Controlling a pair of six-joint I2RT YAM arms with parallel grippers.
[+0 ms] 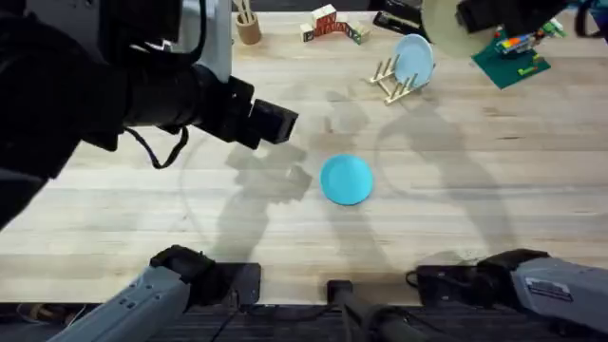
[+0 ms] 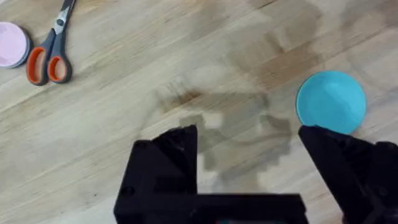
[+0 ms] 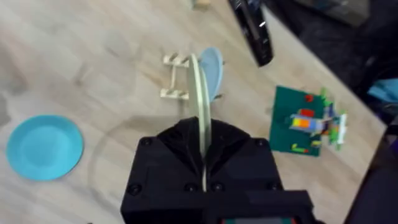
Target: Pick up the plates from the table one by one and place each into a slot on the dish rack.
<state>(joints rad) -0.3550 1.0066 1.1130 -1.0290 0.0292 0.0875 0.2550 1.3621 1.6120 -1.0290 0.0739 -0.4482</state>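
Cream plate going to the rack, turquoise plate waiting

The right gripper [image 3: 202,163] is pinching the cream-yellow plate [image 3: 200,106] edge-on, high above the dish rack [image 1: 391,79], where a sky-blue plate [image 1: 414,59] is already standing. The left gripper [image 2: 249,155] is hanging wide open beside the turquoise plate [image 1: 347,180], lying flat mid-table [image 1: 114,209]. Thin, stiff, light plastic, probably slick: grip at the rim.

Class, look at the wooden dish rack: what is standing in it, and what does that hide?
A pale sky-blue plate stands upright in the dish rack. It covers the pegs behind it, so the free slots there cannot be counted.
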